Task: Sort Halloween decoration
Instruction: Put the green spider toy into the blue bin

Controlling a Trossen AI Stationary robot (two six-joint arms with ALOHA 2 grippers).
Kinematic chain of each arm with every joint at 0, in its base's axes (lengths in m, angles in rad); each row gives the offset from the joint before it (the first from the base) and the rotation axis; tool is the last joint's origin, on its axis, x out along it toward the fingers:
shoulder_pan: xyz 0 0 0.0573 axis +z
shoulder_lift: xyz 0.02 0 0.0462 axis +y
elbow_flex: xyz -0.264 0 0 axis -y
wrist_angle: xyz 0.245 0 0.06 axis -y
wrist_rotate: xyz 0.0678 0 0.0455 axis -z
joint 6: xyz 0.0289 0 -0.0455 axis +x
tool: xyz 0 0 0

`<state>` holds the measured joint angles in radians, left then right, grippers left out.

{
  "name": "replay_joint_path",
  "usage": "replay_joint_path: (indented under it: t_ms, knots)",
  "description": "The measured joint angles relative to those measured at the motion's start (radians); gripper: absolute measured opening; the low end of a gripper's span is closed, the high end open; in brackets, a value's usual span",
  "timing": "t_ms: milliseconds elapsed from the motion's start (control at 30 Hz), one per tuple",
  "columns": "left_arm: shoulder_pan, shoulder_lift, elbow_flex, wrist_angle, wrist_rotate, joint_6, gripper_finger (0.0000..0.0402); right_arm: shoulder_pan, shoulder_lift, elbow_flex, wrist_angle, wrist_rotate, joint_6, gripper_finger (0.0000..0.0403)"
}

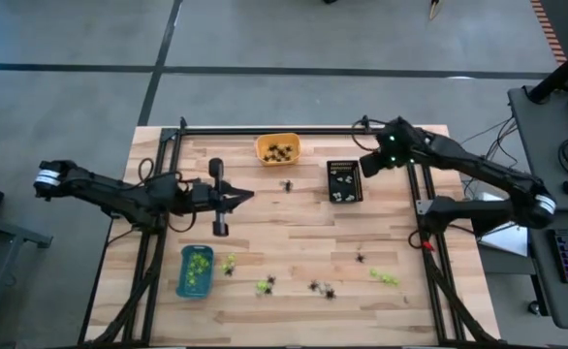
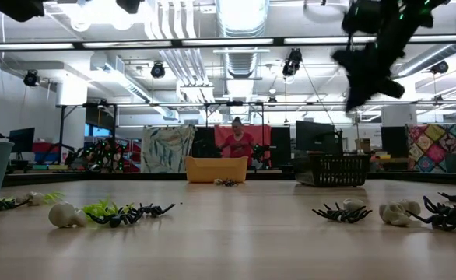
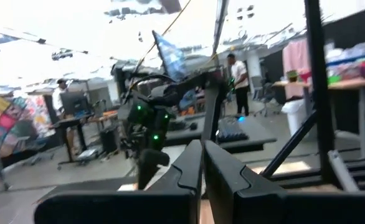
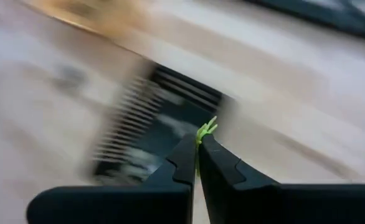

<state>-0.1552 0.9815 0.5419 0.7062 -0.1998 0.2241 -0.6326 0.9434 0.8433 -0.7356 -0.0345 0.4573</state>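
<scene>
The right gripper (image 4: 198, 144), jaws pinching a lime-green trinket (image 4: 206, 129), hangs over the black tray (image 1: 344, 181) at about one o'clock on the tabletop (image 1: 294, 233), with the orange tray (image 1: 277, 148) at twelve. The left gripper (image 1: 248, 197), jaws pressed together on nothing, waits near ten o'clock. More lime-green pieces fill the blue tray (image 1: 195, 270) at seven, while black spiders (image 1: 320, 287) and green bits (image 1: 384, 277) lie scattered from six to five.

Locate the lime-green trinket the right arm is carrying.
The lime-green trinket is pinched in the right claw, just above the black tray just right of the table's centre, toward the back.
</scene>
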Motion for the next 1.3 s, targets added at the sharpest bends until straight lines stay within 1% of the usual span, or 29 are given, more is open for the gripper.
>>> replay_joint_path:
  t_ms: [67, 133, 267, 367, 467, 567, 667, 767, 900, 1033, 1167, 1300]
  knots:
    - [-0.026, -0.013, 0.004, 0.002, 0.0, 0.0, 0.0, 0.076, -0.037, -0.001, 0.119, -0.03, 0.017, 0.0008]
    - [-0.054, -0.028, 0.015, 0.002, 0.0, -0.001, 0.0, 0.168, -0.049, -0.006, 0.241, -0.034, 0.02, 0.0008]
    - [-0.108, -0.072, 0.039, -0.001, 0.0, -0.012, 0.0, 0.356, -0.012, -0.019, 0.533, -0.017, -0.04, 0.0008]
    - [-0.137, -0.111, 0.062, -0.017, 0.0, -0.053, 0.0, 0.478, 0.064, -0.022, 0.758, -0.018, -0.116, 0.0008]
    - [-0.152, -0.16, 0.086, -0.06, 0.0, -0.115, 0.0, 0.572, 0.167, -0.022, 0.982, -0.018, -0.204, 0.0008]
    - [-0.153, -0.21, 0.107, -0.114, 0.0, -0.197, 0.0, 0.635, 0.291, -0.01, 1.191, -0.018, -0.301, 0.0008]
    - [-0.153, -0.251, 0.113, -0.143, 0.0, -0.247, 0.0, 0.66, 0.419, 0.019, 1.362, -0.018, -0.357, 0.0008]
    - [-0.153, -0.284, 0.107, -0.146, 0.0, -0.282, 0.0, 0.665, 0.538, 0.066, 1.476, -0.018, -0.395, 0.0009]
    - [-0.153, -0.318, 0.1, -0.147, 0.0, -0.316, 0.0, 0.665, 0.693, 0.172, 1.556, -0.028, -0.422, 0.0009]
    - [-0.153, -0.341, 0.098, -0.147, 0.0, -0.316, 0.0, 0.665, 0.831, 0.307, 1.564, -0.059, -0.454, 0.0009]
    - [-0.153, -0.359, 0.098, -0.147, 0.0, -0.315, 0.0, 0.665, 0.952, 0.439, 1.576, -0.139, -0.47, 0.0009]
    - [-0.153, -0.377, 0.098, -0.147, 0.0, -0.313, 0.0, 0.665, 1.065, 0.55, 1.619, -0.187, -0.47, 0.0009]
